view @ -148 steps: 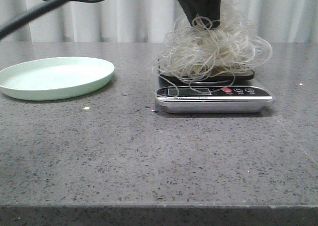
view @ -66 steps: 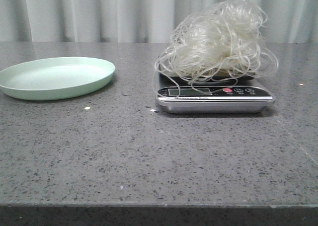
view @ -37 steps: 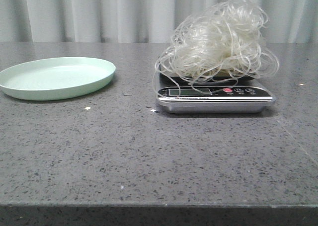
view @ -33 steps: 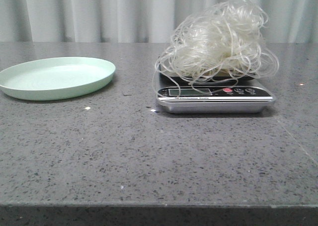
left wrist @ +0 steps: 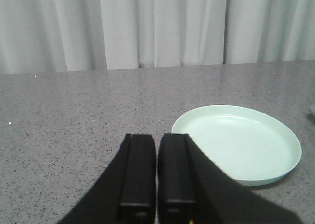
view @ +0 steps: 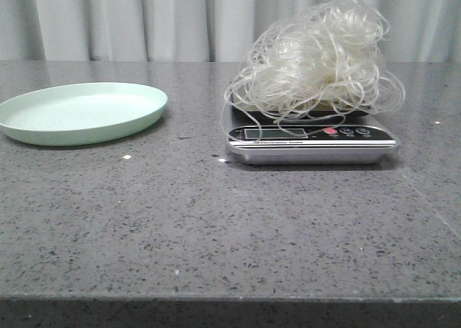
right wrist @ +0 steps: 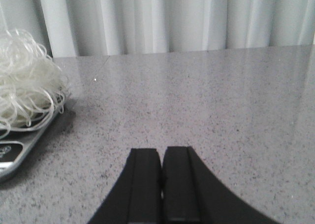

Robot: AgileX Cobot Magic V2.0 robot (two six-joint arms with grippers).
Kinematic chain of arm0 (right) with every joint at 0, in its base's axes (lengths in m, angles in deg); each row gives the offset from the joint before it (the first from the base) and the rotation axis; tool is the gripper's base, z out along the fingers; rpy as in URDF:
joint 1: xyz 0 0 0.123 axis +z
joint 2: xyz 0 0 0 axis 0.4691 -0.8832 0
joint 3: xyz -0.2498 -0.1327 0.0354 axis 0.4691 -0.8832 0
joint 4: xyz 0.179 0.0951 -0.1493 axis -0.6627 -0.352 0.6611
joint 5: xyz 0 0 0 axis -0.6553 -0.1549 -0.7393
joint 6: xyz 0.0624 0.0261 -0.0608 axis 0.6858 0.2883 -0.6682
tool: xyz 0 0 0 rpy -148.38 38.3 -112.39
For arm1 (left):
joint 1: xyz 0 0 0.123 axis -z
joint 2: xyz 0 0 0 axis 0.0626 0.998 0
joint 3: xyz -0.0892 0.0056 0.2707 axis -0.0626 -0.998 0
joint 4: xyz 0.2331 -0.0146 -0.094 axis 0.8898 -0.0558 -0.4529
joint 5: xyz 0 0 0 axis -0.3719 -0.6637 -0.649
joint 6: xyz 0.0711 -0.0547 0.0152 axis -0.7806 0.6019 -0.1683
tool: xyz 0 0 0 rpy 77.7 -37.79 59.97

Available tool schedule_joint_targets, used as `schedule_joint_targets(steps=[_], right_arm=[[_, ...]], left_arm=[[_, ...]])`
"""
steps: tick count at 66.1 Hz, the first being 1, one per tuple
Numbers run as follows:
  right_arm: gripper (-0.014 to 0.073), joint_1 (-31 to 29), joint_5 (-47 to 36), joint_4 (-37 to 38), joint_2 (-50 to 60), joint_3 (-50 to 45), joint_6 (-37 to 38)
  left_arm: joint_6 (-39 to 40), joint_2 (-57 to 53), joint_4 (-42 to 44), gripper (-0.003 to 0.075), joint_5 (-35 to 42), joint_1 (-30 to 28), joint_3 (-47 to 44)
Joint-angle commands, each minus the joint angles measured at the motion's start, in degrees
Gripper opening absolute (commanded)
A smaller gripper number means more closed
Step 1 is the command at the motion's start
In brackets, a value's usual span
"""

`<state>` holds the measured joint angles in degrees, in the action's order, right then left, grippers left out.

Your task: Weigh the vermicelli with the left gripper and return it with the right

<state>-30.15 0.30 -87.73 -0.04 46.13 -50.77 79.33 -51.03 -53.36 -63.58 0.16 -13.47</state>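
The vermicelli [view: 317,58], a fluffy nest of whitish translucent strands, rests on the silver kitchen scale [view: 311,142] at centre right of the table; some loops hang over the display. It also shows in the right wrist view as the vermicelli [right wrist: 24,88] on the scale [right wrist: 15,152]. The pale green plate [view: 79,112] lies empty at the left, and is the plate [left wrist: 241,143] in the left wrist view. My left gripper [left wrist: 157,138] is shut and empty beside the plate. My right gripper [right wrist: 161,152] is shut and empty, well apart from the scale. Neither gripper appears in the front view.
The table is grey speckled stone [view: 216,220] with a pale curtain [view: 180,18] behind it. A small pale crumb [view: 126,157] lies in front of the plate. The table's front edge [view: 230,298] runs along the bottom of the front view.
About two seconds ago a dark gripper was over the vermicelli on the scale; it has let go and left the front view. In the last second nothing moved.
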Motion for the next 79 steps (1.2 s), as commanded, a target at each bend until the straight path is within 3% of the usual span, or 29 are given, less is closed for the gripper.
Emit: schedule_joint_targets(steps=[1, 11, 20, 35, 43, 53, 63, 79], right_arm=[[0.0151, -0.3, -5.3, -0.6, 0.9, 5.6, 0.4], [0.0151, -0.3, -5.1, -0.9, -2.7, 16.1, 0.4], [0.0151, -0.3, -3.4, -0.9, -13.0, 28.1, 0.4], [0.0157, 2.6, 6.7, -0.9, -31.8, 48.1, 0.3], [0.0244, 6.7, 11.8, -0.9, -41.7, 57.5, 0.3], [0.0453, 11.9, 20.9, -0.9, -53.5, 68.3, 0.3], [0.0603, 15.6, 27.6, -2.9, -63.5, 76.0, 0.2], [0.0622, 18.0, 35.8, -9.7, -75.2, 81.0, -3.1]], left_arm=[[0.7, 0.5, -1.0, 0.0136, 6.2, -0.2, 1.4], [0.7, 0.5, -1.0, 0.0136, 8.2, -0.2, 1.4], [0.7, 0.5, -1.0, 0.0136, 9.6, -0.2, 1.4], [0.7, 0.5, -1.0, 0.0136, 9.9, -0.2, 1.4], [0.7, 0.5, -0.8, 0.0136, 9.9, -0.2, 1.4], [0.6, 0.5, -0.3, 0.0136, 9.9, -0.2, 1.4], [0.6, 0.5, -0.3, 0.0136, 9.9, -0.2, 1.4], [0.6, 0.5, -0.3, 0.0136, 9.9, -0.2, 1.4]])
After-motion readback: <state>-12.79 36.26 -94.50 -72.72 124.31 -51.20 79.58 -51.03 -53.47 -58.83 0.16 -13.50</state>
